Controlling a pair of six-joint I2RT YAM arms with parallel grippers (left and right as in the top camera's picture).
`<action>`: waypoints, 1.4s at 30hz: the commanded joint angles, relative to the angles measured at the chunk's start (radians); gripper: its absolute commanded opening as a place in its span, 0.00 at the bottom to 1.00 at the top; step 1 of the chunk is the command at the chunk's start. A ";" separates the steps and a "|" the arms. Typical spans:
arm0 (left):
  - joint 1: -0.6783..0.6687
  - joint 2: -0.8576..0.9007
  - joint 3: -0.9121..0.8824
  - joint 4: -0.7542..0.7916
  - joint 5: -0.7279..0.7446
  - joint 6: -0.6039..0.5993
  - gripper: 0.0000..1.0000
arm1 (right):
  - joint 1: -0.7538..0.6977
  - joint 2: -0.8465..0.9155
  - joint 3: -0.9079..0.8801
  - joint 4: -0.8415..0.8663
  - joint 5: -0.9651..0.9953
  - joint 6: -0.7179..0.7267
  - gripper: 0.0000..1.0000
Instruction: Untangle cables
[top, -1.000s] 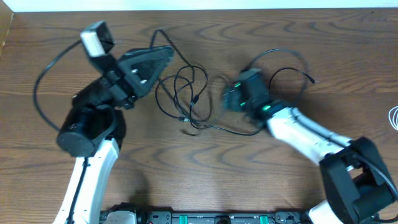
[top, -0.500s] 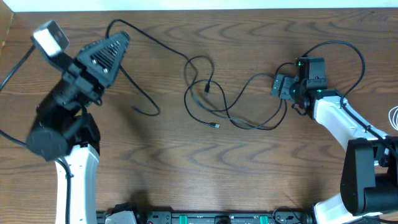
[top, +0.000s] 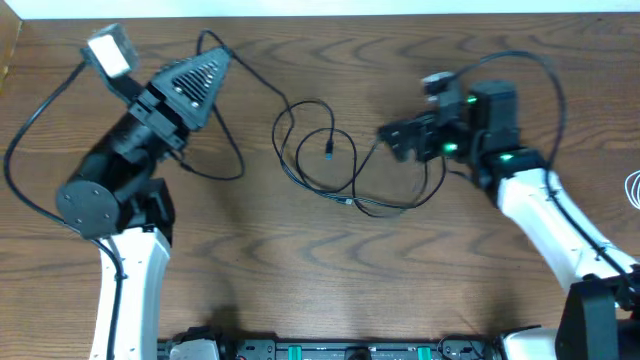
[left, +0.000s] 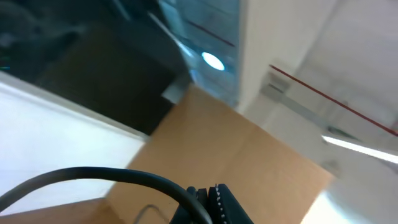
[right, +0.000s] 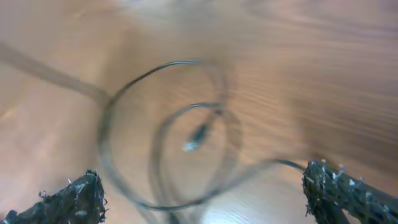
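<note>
My left jaws are clamped tight on a black cable (left: 93, 173), far left. My right jaws gape wide, holding nothing, above the cable loops (right: 180, 62) on the tabletop (top: 320, 280).

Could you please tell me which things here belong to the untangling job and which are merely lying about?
Job: black cables, looped mid-table; white cable, right edge; left claw, shut on a black cable; right claw, open over the loops.
Lying about: table; thick arm wire.
</note>
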 joint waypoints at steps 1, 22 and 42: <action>-0.046 -0.036 0.010 0.015 -0.072 -0.006 0.08 | 0.127 -0.006 0.008 0.073 -0.086 -0.024 0.99; -0.056 -0.177 0.010 0.015 -0.114 -0.195 0.08 | 0.464 0.210 0.036 0.608 0.405 0.163 0.67; 0.241 -0.162 0.010 -0.018 -0.034 -0.208 0.08 | 0.106 0.304 0.135 -0.107 0.812 0.110 0.01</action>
